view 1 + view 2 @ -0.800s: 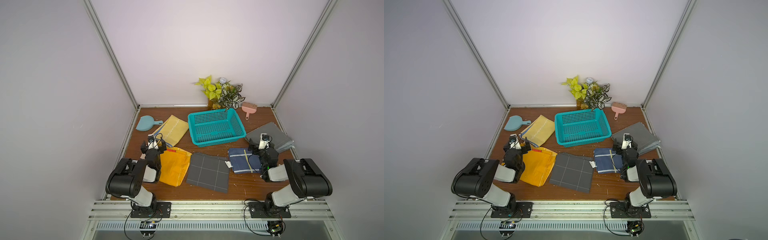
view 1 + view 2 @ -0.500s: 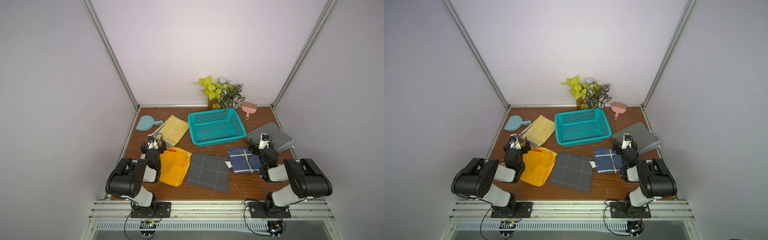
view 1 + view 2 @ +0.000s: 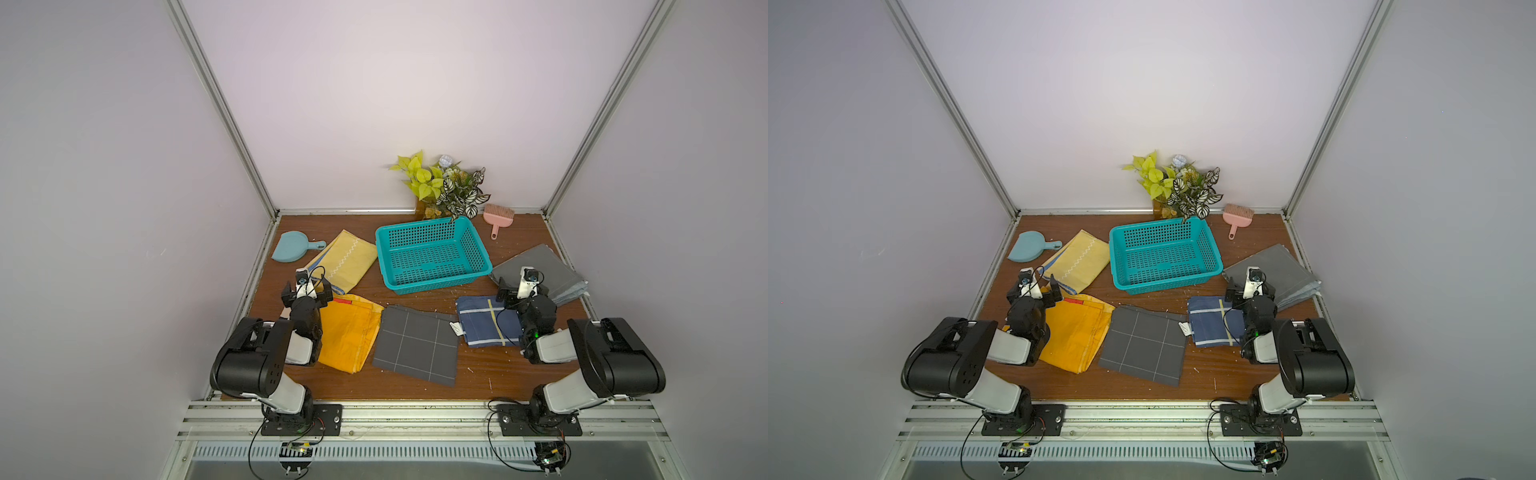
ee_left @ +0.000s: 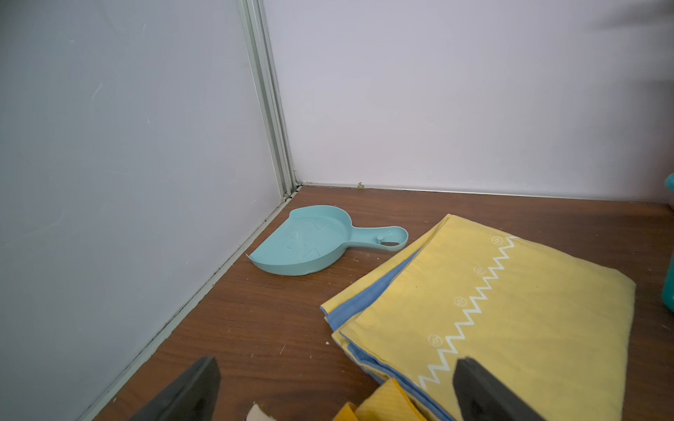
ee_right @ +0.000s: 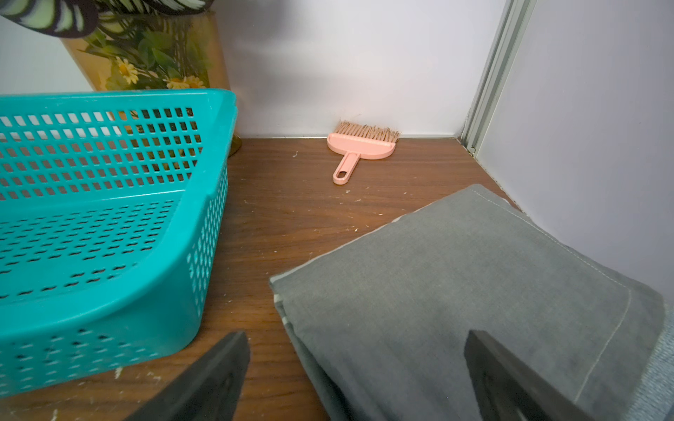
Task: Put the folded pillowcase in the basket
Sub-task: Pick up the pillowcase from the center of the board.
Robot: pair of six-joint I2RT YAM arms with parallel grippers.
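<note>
The left gripper gapes wide, holding nothing; so does the right gripper (beside the basket).

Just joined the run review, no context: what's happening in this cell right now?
Nothing is handled yet. The left pincer and right pincer hover above the left and right sides of the table, open and empty. The teal basket holds nothing. Folded on the table near it: pale yellow cloth, orange cloth, grid grey cloth, navy striped cloth, plain grey cloth. The left wrist camera faces the pale yellow cloth, the right the plain grey cloth.
</note>
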